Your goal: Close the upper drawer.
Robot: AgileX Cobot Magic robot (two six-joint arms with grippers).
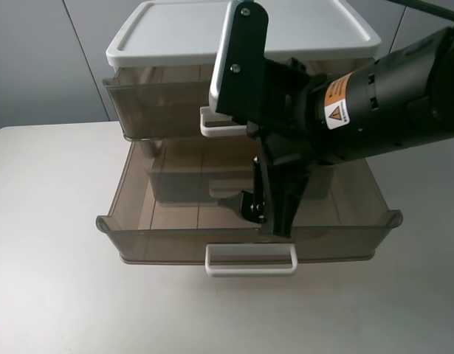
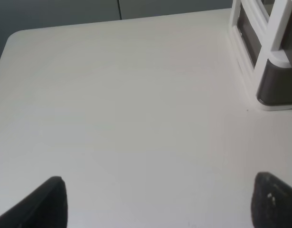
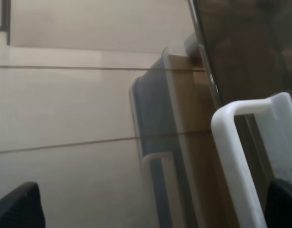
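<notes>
One cabinet with one white lid (image 1: pixel 241 29) stands on the bench (image 1: pixel 49 258); three brown see-through drawers, three white loop handles. The upper drawer (image 1: pixel 160 103) is top tier, right under the lid, and sticks out a little past the lid's front edge, so not shut. Its handle (image 1: pixel 212 124) is half hidden by the arm. The middle drawer (image 1: pixel 160 247) is pulled far out, its handle (image 1: pixel 250 259) facing the camera.

Only one arm shows in the high view. The right tool (image 1: pixel 273 214) comes in from the right across the middle and points down just in front of the upper drawer's handle, tips hanging over the middle drawer's inside. One orange warning sticker (image 1: pixel 337 103) on its body. In the right wrist view its two fingertips (image 3: pixel 17 206) are wide apart, holding nothing; a white loop handle sits just beside one tip, contact cannot be told.

The left tool (image 2: pixel 160 202) shows only in its own wrist view, both tips spread over bare bench, gripping nothing, well apart from a white-framed corner (image 2: pixel 274 61).
</notes>
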